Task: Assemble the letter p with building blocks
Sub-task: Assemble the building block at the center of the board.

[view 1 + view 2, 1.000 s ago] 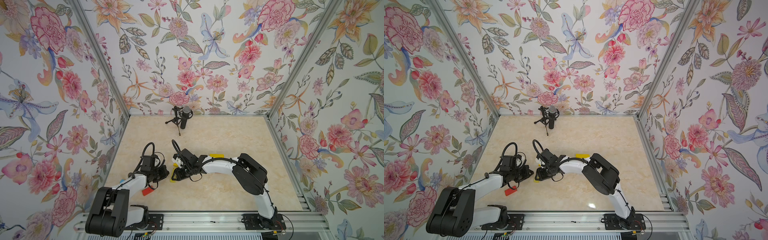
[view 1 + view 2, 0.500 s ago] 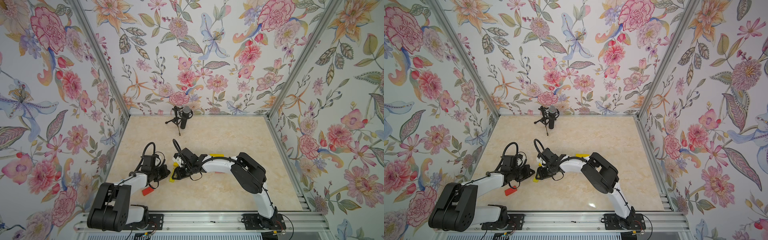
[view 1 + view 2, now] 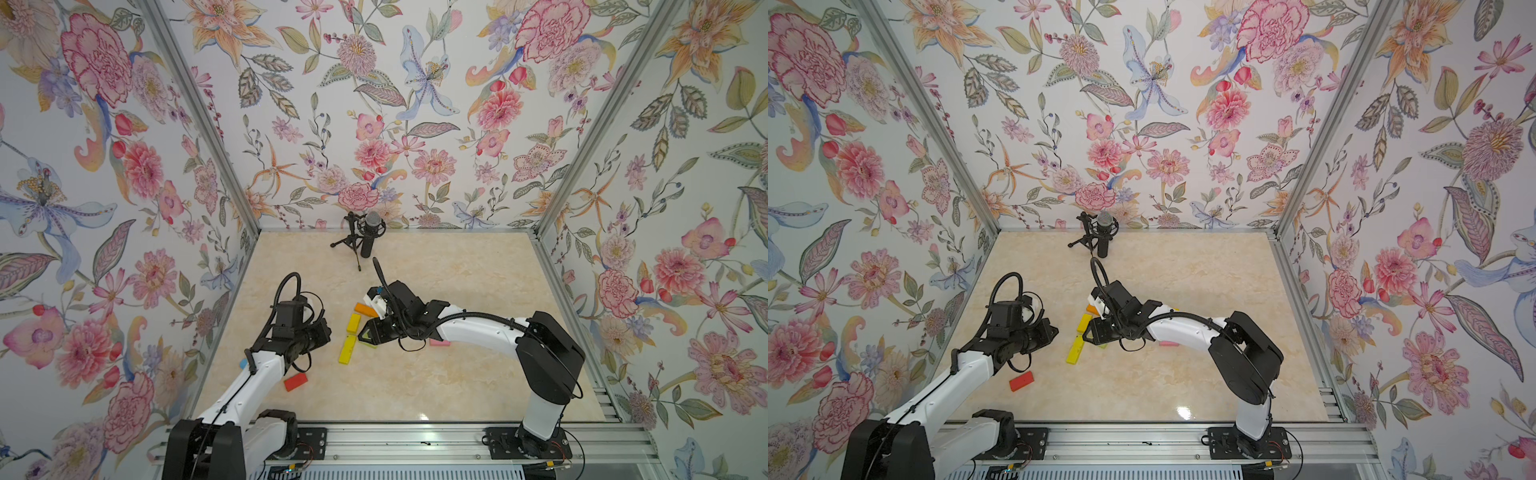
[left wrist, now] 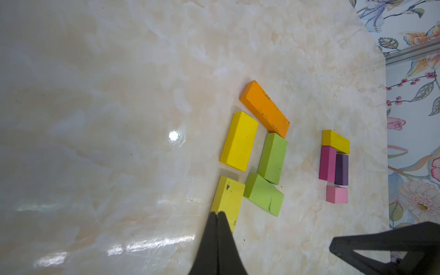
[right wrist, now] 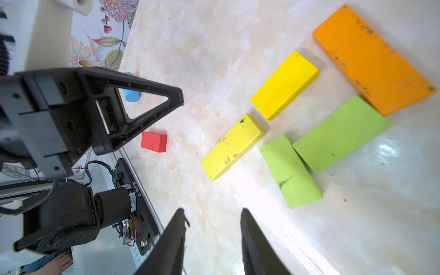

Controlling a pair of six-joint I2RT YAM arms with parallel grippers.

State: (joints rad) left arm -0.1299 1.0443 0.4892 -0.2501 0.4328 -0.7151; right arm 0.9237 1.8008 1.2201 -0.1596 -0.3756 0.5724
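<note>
In a top view, the red block [image 3: 295, 382] lies lower left of centre, and above it the left gripper [image 3: 328, 331] is clenched on nothing. At centre, two yellow blocks [image 3: 347, 349], an orange block [image 3: 365, 309] and lime green blocks [image 4: 272, 158] lie flat under the right gripper [image 5: 212, 210], which is released and empty.

long yellow block [image 4: 228, 197]: end behind left hand [image 4: 217, 214] | pink block [image 3: 439, 342]: partly under right arm [image 3: 478, 328]
</note>
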